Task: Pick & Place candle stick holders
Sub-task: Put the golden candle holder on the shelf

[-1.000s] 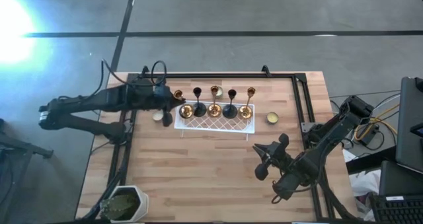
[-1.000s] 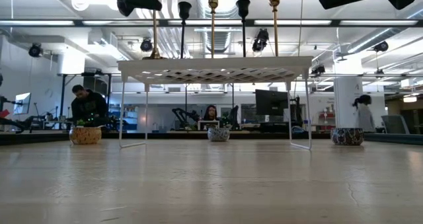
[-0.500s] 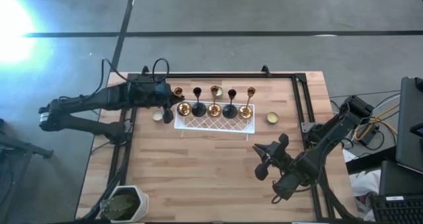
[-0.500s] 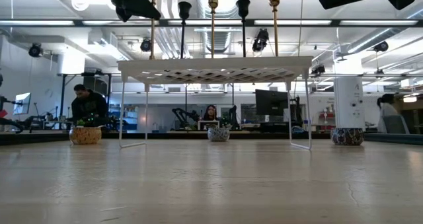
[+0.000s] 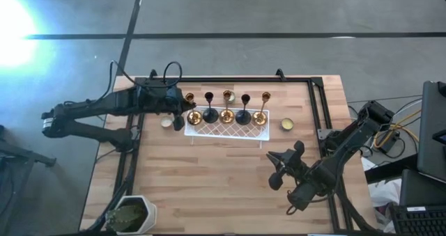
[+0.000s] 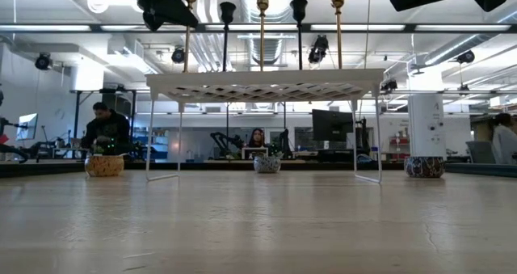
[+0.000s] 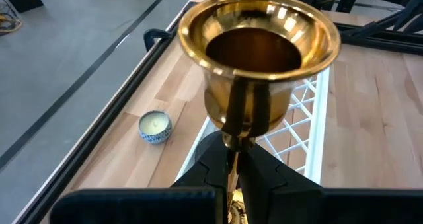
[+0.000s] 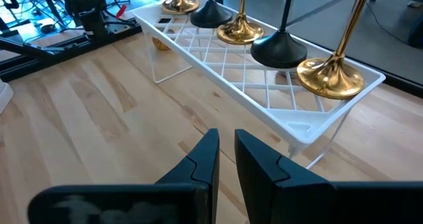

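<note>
While left gripper (image 7: 232, 168) clamps gold holder (image 7: 258, 59) | stem upright, cup up

Three candle stick holders (image 5: 227, 105) shiny gold, two black; lattice tray (image 5: 226, 130) white; tealight candles (image 5: 286, 124) pale yellow; table (image 5: 209, 180) light wood.

Overhead, table-level, two wrist views
</note>
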Controlling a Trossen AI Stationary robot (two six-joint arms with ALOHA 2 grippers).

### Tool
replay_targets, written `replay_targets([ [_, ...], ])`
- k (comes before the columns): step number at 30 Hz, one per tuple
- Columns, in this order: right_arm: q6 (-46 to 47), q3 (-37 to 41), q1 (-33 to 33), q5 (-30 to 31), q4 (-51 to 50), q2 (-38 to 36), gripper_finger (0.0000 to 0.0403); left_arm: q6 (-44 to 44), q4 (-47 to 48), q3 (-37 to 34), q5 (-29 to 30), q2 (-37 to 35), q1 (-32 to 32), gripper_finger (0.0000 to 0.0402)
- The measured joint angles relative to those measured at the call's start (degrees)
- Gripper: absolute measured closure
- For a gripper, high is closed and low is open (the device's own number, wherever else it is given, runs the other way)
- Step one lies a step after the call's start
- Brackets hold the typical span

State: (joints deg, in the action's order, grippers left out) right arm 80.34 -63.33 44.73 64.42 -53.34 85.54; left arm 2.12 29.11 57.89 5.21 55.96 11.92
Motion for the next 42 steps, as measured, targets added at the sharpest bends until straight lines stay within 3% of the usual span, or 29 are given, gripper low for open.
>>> replay_targets([
  [11,0.0,0.0,0.0,0.0,0.0,0.0,0.0360,1.7,0.8,-0.1,-3.3,0.0,0.0,0.0382],
  [27,0.0,0.0,0.0,0.0,0.2,0.0,0.0360,-0.5,0.6,-0.1,0.1,0.0,0.8,0.0382],
  [42,0.0,0.0,0.0,0.0,0.2,0.0,0.0360,-0.8,-3.4,-2.8,-0.2,0.1,0.9,0.0382],
])
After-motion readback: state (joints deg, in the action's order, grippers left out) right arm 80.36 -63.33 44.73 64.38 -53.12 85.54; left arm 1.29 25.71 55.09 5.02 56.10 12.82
